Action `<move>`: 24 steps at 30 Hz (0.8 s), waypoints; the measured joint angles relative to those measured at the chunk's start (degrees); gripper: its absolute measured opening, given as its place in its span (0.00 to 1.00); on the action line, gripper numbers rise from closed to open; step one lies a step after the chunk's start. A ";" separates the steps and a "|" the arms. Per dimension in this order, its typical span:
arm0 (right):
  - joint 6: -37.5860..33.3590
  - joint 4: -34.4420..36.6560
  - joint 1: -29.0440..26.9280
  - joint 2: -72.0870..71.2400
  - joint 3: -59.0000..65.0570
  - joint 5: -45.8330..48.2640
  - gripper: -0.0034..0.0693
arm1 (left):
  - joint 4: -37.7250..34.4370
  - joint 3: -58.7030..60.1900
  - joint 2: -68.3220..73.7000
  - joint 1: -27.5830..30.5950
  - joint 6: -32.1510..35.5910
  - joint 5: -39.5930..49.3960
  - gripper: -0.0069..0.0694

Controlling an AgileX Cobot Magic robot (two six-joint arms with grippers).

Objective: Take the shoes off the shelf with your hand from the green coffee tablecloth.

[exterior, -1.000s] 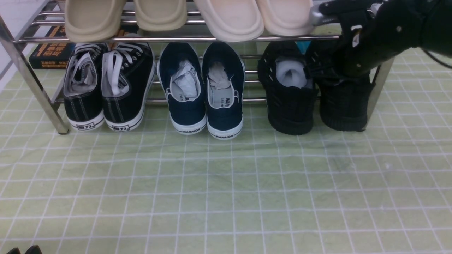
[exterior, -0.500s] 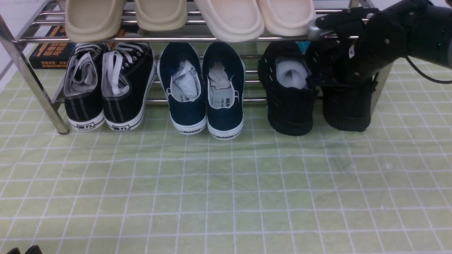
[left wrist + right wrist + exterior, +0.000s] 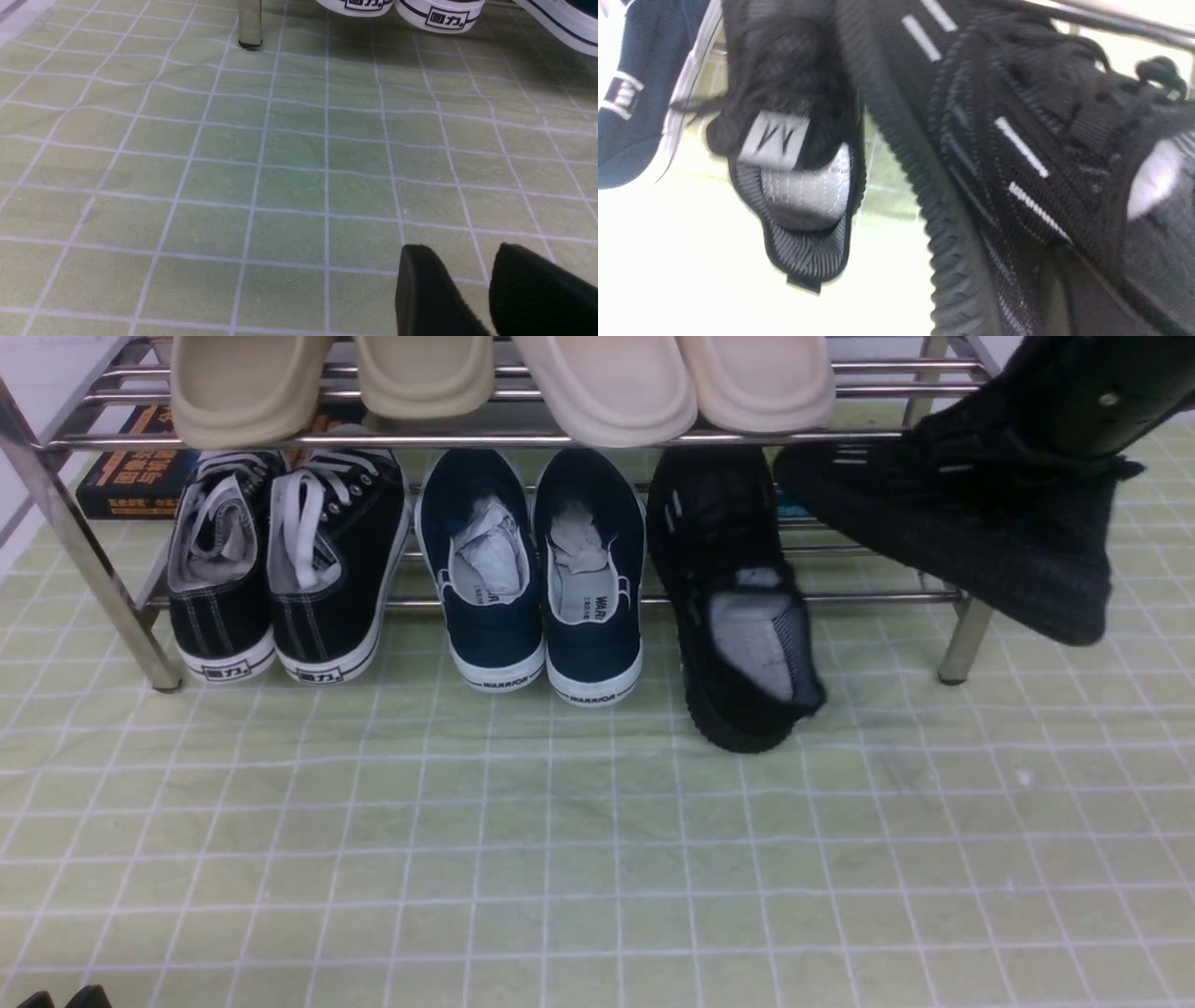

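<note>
The shelf [image 3: 467, 437] of chrome tubes stands on the green grid tablecloth [image 3: 597, 840]. My right gripper is shut on one black knit sneaker [image 3: 980, 523] and holds it in the air at the shelf's right end. The shoe hides the jaws; only the black arm [image 3: 1102, 392] shows. In the right wrist view this shoe [image 3: 1017, 140] fills the right half of the frame. The other black sneaker [image 3: 738, 616] lies tipped, its heel out past the lower tier's front onto the cloth; it also shows in the right wrist view [image 3: 798, 186]. My left gripper [image 3: 460, 254] is open and empty, low over the cloth.
Black canvas sneakers with white laces [image 3: 280, 569] and navy WARRIOR slip-ons [image 3: 541, 579] sit on the lower tier. Beige slippers [image 3: 504, 383] sit on the top tier. A dark book [image 3: 131, 476] lies behind. The shelf's legs [image 3: 962, 639] stand on the cloth.
My right arm has lifted the right black sneaker up and out of the lower tier. The left black sneaker has slid forward and tipped over. The left gripper has not moved.
</note>
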 joint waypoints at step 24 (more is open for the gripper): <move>-1.03 13.57 1.52 -19.60 8.94 9.46 0.06 | 0.00 0.00 0.00 0.00 0.00 0.00 0.41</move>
